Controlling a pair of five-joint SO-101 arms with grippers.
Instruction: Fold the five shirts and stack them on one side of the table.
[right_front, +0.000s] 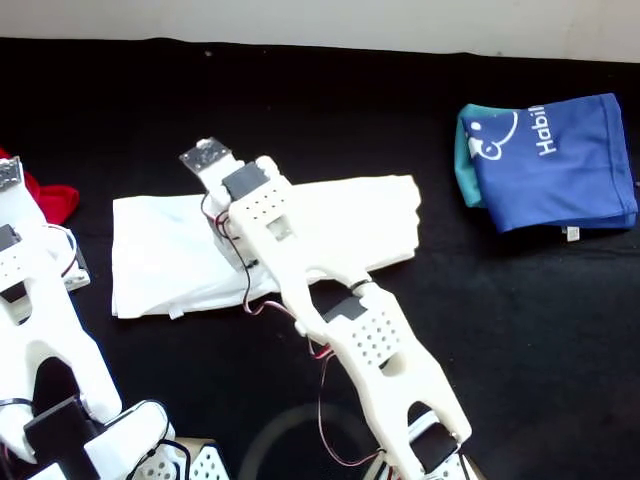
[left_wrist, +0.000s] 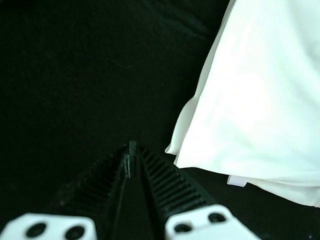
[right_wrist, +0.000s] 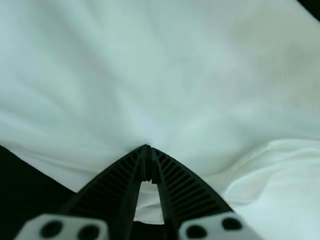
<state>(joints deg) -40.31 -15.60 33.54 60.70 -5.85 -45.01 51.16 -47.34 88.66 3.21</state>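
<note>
A white shirt (right_front: 180, 255) lies partly folded across the middle of the black table (right_front: 300, 110). My right arm stretches over it, and the right gripper (right_front: 236, 258) (right_wrist: 146, 150) is shut with its tips pinching the white shirt (right_wrist: 165, 75), creases running to them. The left gripper (left_wrist: 131, 150) is shut on nothing, low over bare table just beside a corner of the white shirt (left_wrist: 250, 100). At the back right a folded blue shirt (right_front: 555, 165) rests on a teal shirt (right_front: 465, 155). A red shirt (right_front: 55, 198) pokes out at the far left behind the left arm (right_front: 40, 300).
Bare black table spreads along the back and at the front right (right_front: 540, 340). The arm bases and red wiring (right_front: 320, 350) crowd the front edge. A small tag (left_wrist: 237, 181) sticks out of the white shirt's corner.
</note>
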